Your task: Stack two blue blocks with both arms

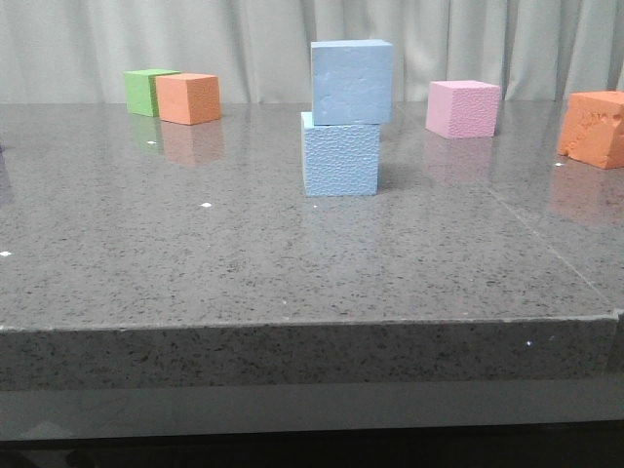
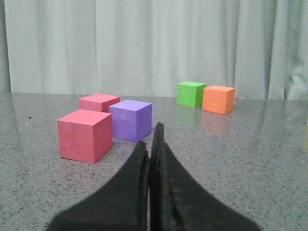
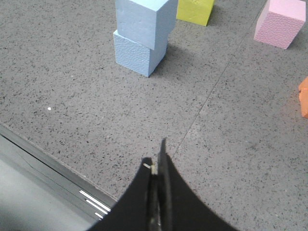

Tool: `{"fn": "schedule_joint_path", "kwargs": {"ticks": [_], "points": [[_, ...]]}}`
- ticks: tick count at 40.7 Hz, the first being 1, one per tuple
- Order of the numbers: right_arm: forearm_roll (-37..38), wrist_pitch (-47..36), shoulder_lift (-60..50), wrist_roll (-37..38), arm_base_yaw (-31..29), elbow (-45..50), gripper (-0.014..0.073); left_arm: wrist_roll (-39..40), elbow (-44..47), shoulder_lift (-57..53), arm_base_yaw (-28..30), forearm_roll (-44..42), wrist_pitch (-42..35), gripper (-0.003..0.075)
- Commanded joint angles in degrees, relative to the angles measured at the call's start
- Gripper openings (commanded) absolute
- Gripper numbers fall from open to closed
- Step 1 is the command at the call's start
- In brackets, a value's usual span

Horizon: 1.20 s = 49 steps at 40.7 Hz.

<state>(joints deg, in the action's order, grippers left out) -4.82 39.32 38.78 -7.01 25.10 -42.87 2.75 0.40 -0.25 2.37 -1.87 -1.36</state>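
- Blue foam is already stacked: the smoother light blue foam cube [image 1: 352, 82] sits on the pebbly light blue foam cube [image 1: 340, 160] near the middle of the grey speckled stone bench [image 1: 195, 263].
- Upper cube is not centred. In the front view it hangs over to the right of the lower one, and in the right wrist view it looks also turned a little against it. I judge this overhang to be the main risk: a knock to the bench or a touch from an arm could tip it off.
- Left gripper [image 2: 151, 159] has its jaws pressed together with nothing between them. It points toward the red foam cube [image 2: 84, 135] and the purple foam cube [image 2: 130, 120], away from the stack.
- Right gripper [image 3: 157, 187] also has its jaws closed and empty, near the bench edge and well apart from the stack.
- Foam is light, so if either arm goes back to correct the stack, a closed gripper pushing from the side would probably slide or topple the top cube instead of straightening it.
- Yellow foam cube [image 3: 195, 10] stands just behind the stack and the pink foam cube [image 1: 462, 108] to its right; a falling cube could roll against them.
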Motion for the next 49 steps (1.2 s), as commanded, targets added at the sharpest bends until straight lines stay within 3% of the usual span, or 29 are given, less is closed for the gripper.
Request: {"fn": "schedule_joint_path", "kwargs": {"ticks": [1,49], "points": [[0.1,-3.4,0.0,-0.7,-0.3,-1.4,-0.0069,0.0,0.1,-1.1,0.0,-0.3,-4.1,-0.0020],[0.1,-3.4,0.0,-0.7,-0.3,-1.4,-0.0069,0.0,0.1,-1.1,-1.2,-0.3,-3.9,-0.0020]]}}
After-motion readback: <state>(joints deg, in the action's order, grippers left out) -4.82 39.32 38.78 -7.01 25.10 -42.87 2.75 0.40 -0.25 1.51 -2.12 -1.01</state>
